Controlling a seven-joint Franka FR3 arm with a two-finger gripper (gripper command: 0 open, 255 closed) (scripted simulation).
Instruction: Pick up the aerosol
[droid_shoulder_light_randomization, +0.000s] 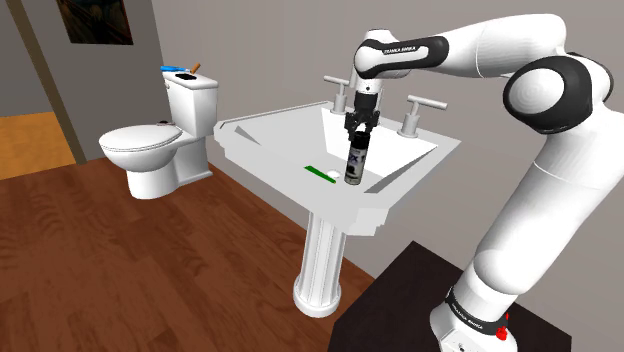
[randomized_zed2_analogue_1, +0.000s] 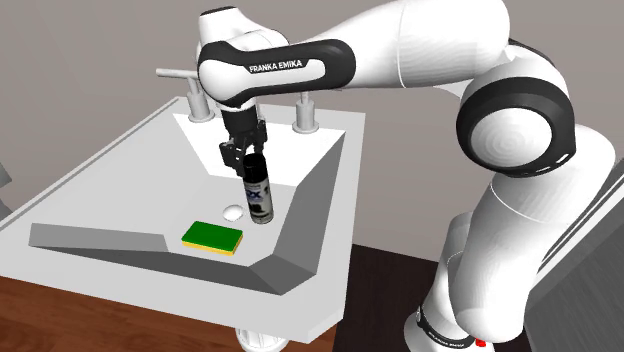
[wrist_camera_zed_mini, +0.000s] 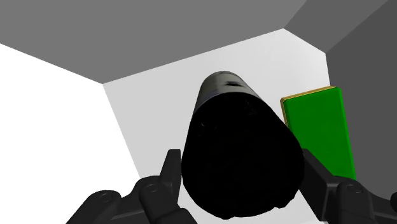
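Sink basin (randomized_zed2_analogue_1: 305, 200): one aerosol (randomized_zed2_analogue_1: 259, 196) in hand (randomized_zed2_analogue_1: 250, 160), one sponge (randomized_zed2_analogue_1: 212, 237).

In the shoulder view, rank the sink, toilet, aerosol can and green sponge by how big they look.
Largest first: sink; then toilet, which stands farther from the camera; aerosol can; green sponge, a thin strip from this angle.

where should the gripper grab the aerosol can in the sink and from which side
By its upper end, from straight above: the aerosol can is upright in the sink basin, a round body whose opposite sides suit two fingers. The gripper clasps it there; the green sponge lies beside it.
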